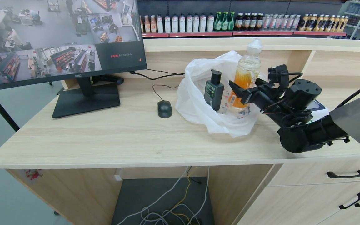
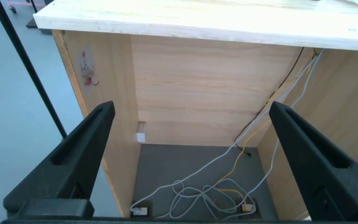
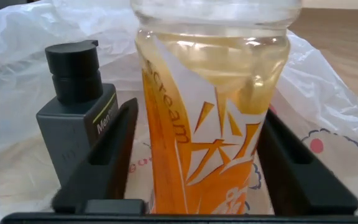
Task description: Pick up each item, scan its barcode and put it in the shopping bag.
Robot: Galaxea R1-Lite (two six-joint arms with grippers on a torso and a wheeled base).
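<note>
- Left gripper: low, in front of the desk, about level with its top. Jaws wide apart, nothing between them. Past them, the open knee space with loose cables on the dark floor panel.
- Drawers with black handles sit under the right part of the desk.
- Right gripper: above the right part of the desktop, pointing into the bag. One finger on each side of the drink bottle, both lying against it at label height; jaws opening around the bottle.
- Drink bottle: upright, clear with an orange label, pale liquid inside, white cap. Its lower end is inside the bag's opening; whether the base rests on the bag floor cannot be told.
- Dark bottle: upright inside the bag, just beside the drink bottle on the robot's left, black cap on. Not touched by either gripper.
- Bag: white plastic, on the desktop right of centre, mouth slumped open towards the robot, rim bunched up behind the two bottles.
- Mouse: black, on the desktop just left of the bag, its lead running back.
- Monitor: far left on its stand, showing camera feeds.
- Beyond the raised back ledge, a store shelf lined with bottles.
</note>
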